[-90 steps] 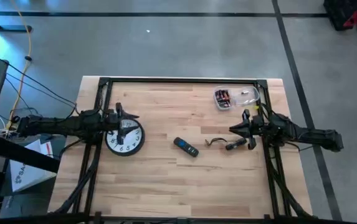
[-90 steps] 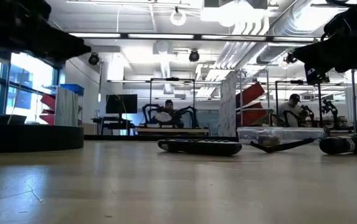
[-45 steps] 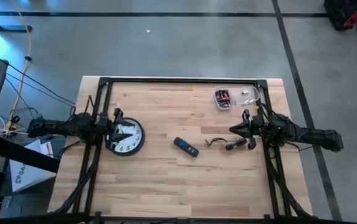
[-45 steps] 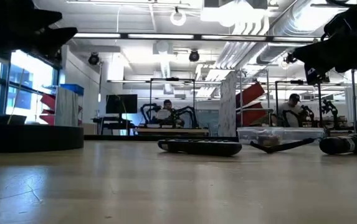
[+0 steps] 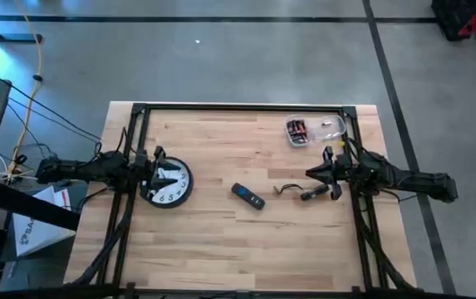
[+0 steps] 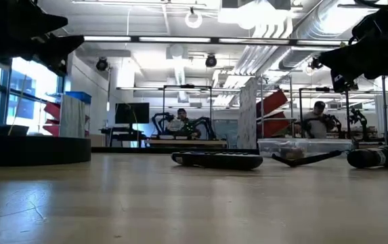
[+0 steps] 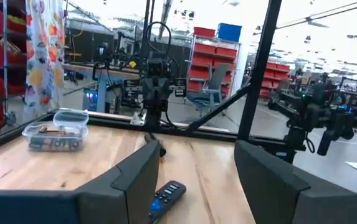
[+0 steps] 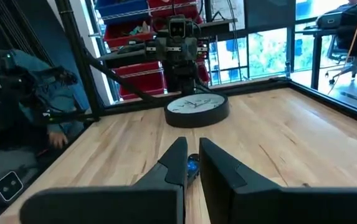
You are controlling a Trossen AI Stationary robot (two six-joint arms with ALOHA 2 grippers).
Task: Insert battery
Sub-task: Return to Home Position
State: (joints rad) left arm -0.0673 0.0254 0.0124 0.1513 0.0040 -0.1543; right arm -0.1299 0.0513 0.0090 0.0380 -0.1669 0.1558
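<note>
A round wall clock (image 5: 169, 185) with a white face and black rim lies flat, face up, at the table's left. My left gripper (image 5: 159, 164) hovers open over the clock's left rim, nothing between its fingers (image 7: 142, 174). A black remote (image 5: 248, 196) lies at mid-table. At the far right a clear container (image 5: 304, 130) holds batteries. A small dark flashlight-like device (image 5: 310, 193) with a short cord lies near the right side. Just above and beyond it, my right gripper (image 5: 311, 173) hovers shut, with only a thin slit between its fingers (image 8: 173, 158).
A black frame (image 5: 246, 106) runs along the table's far edge and down both sides under the arms. Bare wood lies between the clock and the remote and along the near edge. People sit at benches in the room behind.
My left gripper has stayed about where it was over the clock, still open. The clock has stayed where it was.
</note>
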